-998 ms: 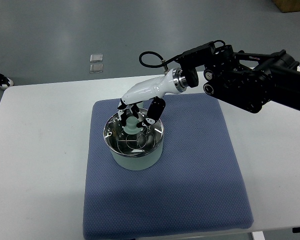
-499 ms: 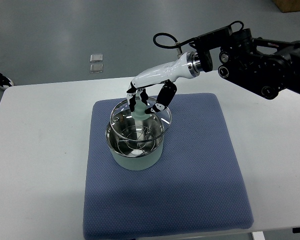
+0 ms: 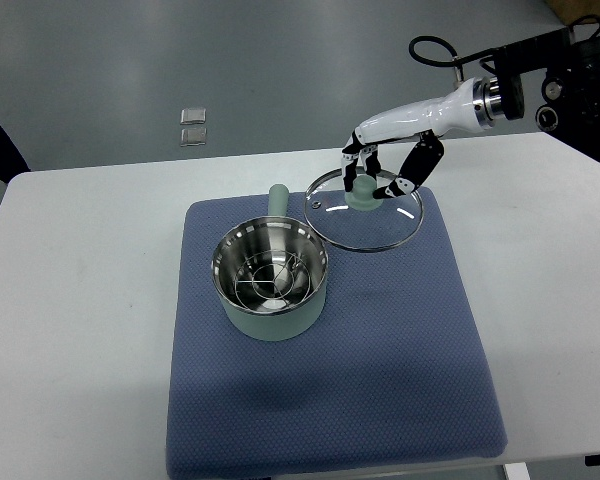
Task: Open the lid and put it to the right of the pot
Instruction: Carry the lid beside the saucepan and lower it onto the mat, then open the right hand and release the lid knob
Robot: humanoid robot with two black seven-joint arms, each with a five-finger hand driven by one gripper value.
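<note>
The right robot hand (image 3: pixel 380 172) is closed around the pale green knob (image 3: pixel 364 195) of a glass lid (image 3: pixel 365 208), its white arm reaching in from the upper right of the picture. The lid, a clear disc with a metal rim, is held up and to the right of the pot (image 3: pixel 271 279), tilted a little, its left edge close to the pot's upper right rim; whether it rests on anything cannot be told from this view.

The pot is a pale green saucepan with a shiny steel inside, standing uncovered on a blue mat (image 3: pixel 330 350) that lies on the white worktop (image 3: pixel 80 330). A wire rack (image 3: pixel 270 283) sits inside the pot. The pot's green handle (image 3: pixel 278 199) sticks out from its far side, just left of the lid.

Beyond the worktop, far from the pot, two small square tiles (image 3: pixel 192 125) lie on the grey floor (image 3: pixel 130 70).
</note>
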